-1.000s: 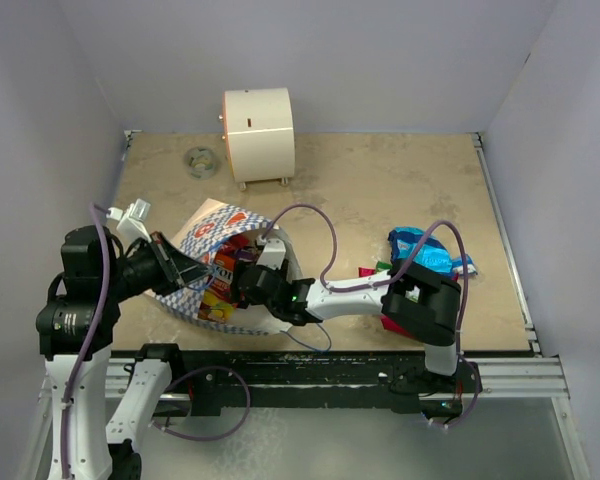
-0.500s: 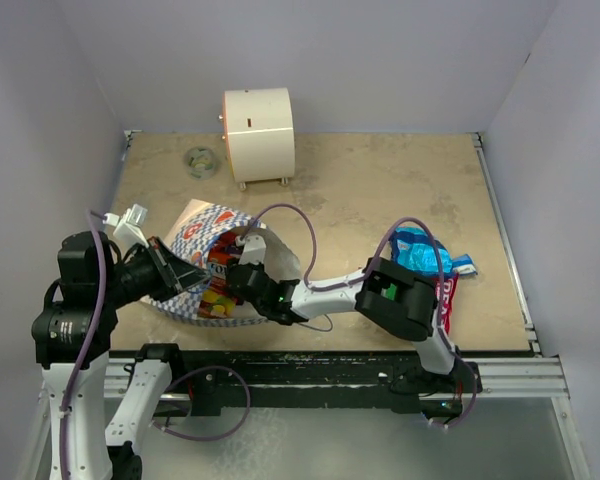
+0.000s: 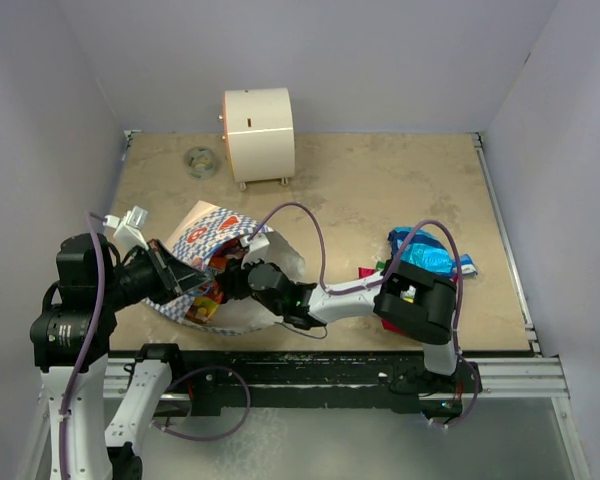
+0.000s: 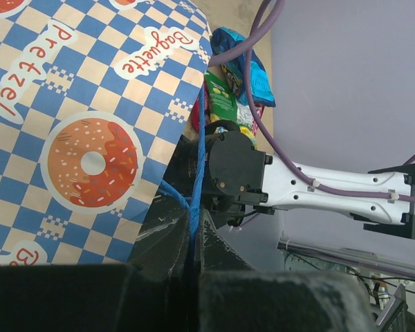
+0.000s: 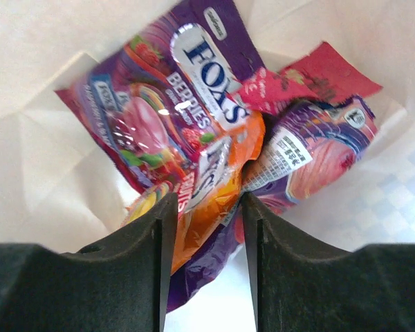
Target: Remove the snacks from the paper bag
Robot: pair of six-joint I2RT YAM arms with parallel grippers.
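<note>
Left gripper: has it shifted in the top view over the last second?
Yes, slightly. The left gripper has drawn down the view, away from the cream box, taking along the paper bag by the blue cord handle that it pinches.

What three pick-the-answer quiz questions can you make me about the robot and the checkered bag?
1. Where is the right gripper?
A. High in the air.
B. Inside the paper bag.
C. Behind the robot.

2. What colours are the bag's checks?
A. Red and yellow.
B. Green and black.
C. Blue and white.

3. What is the left gripper doing?
A. Pinching the bag's blue cord handle, shut.
B. Hanging wide open.
C. Holding a spoon.

Answers:
1 B: its wrist view shows white bag walls, with snack packets between its fingers.
2 C: the left wrist view shows blue and white squares.
3 A: its closed fingers clamp the blue cord handle.
</note>
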